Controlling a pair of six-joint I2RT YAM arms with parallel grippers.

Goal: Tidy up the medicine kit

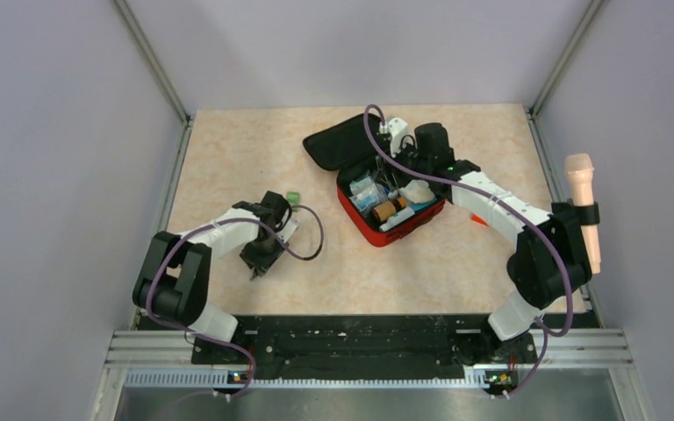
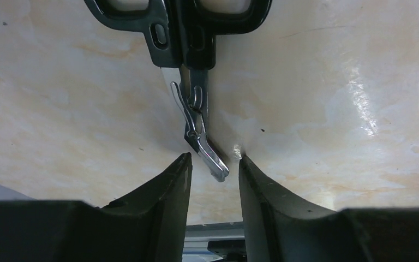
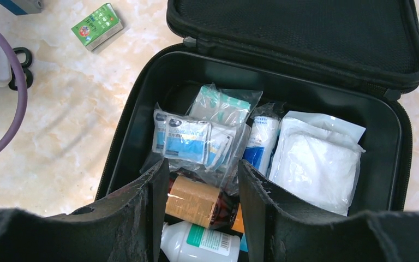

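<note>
We hold our left fingers (image 2: 161,210) apart round the thin scissors (image 2: 195,117) tip, right fingers (image 3: 142,218) wide; it could slip out.

the left arm (image 1: 221,235) bends low near its base, the left gripper (image 2: 214,159) pointing down with jaws parted. the right arm (image 1: 497,200) stretches forward, the right gripper (image 3: 203,168) tilted down, jaws apart.

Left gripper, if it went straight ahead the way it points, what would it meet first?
The scissors: their metal tip lies between the jaws of the left gripper, apparently on the table.
</note>
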